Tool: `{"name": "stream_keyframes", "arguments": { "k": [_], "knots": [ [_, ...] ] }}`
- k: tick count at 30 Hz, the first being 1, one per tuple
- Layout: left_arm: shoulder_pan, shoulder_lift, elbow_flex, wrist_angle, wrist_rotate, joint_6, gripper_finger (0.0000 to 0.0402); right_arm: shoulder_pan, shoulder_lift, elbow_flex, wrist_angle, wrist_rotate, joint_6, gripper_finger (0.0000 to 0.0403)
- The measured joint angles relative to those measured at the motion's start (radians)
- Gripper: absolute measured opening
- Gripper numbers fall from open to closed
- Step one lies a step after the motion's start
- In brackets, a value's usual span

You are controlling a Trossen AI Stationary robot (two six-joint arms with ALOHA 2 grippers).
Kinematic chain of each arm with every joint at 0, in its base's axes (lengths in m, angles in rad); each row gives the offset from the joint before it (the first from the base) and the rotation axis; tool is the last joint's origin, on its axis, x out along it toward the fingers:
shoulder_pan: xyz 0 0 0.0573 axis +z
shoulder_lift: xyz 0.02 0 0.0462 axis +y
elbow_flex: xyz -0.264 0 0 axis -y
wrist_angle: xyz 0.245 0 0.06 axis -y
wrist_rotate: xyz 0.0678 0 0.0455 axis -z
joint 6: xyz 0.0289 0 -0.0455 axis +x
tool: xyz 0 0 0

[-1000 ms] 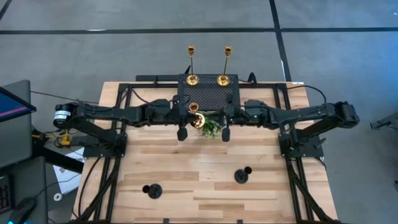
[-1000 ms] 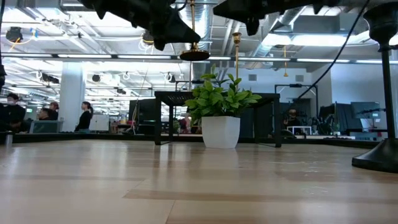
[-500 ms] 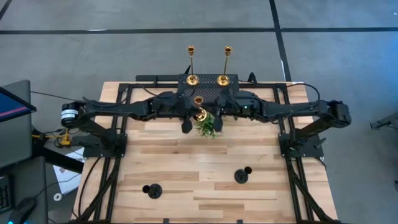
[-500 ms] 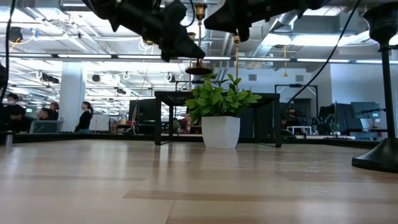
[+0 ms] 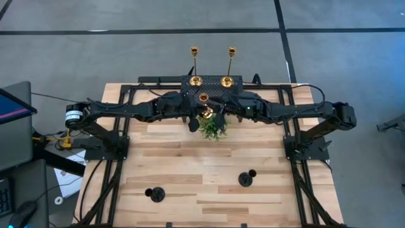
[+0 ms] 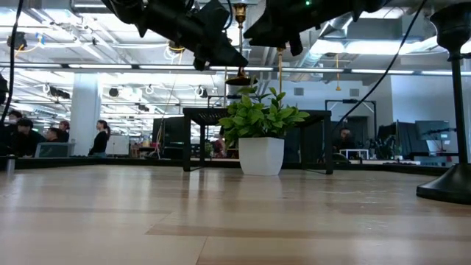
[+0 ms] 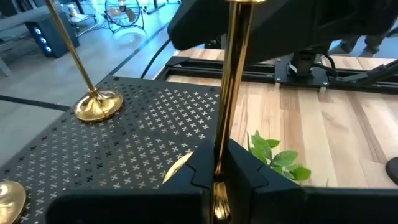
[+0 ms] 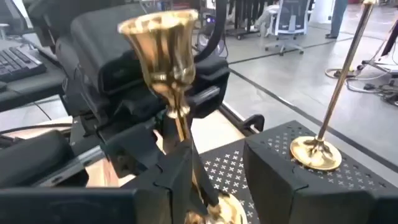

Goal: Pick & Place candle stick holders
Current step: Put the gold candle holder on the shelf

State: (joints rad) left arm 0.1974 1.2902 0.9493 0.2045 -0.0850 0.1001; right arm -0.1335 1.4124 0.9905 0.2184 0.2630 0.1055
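left gripper [image 7: 214, 177] clamps gold holder [image 7: 231, 87], seemingly over stand edge [image 7: 112, 205]

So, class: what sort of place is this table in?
Probably a large open-plan office or lab: exposed ceiling ducts with strip lights, desks with seated people behind the table, and an office chair on bare floor.

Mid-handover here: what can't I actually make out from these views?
- Short gold holder: base cut off by the right wrist view's edge; contact with the mesh stand unclear.
- Left gripper: too small in the high view to show its exact grip.
- Black holders: only one in the low view, cut off by the right edge.
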Motion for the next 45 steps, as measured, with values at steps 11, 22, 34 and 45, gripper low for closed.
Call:
{"name": "stream_keyframes", "arguments": {
  "k": [11,22,34,45],
  "knots": [
    [0.000,0.001,0.000,0.035,0.003,-0.003,0.0014,0.015,0.000,0.000,0.005,-0.027,0.000,0.0121],
    [-0.018,0.001,0.000,0.055,0.037,-0.011,0.0014,0.015,0.000,0.000,0.022,-0.032,-0.001,0.0134],
    [-0.029,0.002,0.000,0.061,0.037,-0.011,0.0014,0.015,0.083,-0.002,0.133,-0.107,-0.027,0.0076],
    [-0.029,0.001,0.002,0.033,0.033,-0.015,0.0014,0.016,0.028,-0.002,0.096,-0.104,-0.093,0.0007]
  ]
}}
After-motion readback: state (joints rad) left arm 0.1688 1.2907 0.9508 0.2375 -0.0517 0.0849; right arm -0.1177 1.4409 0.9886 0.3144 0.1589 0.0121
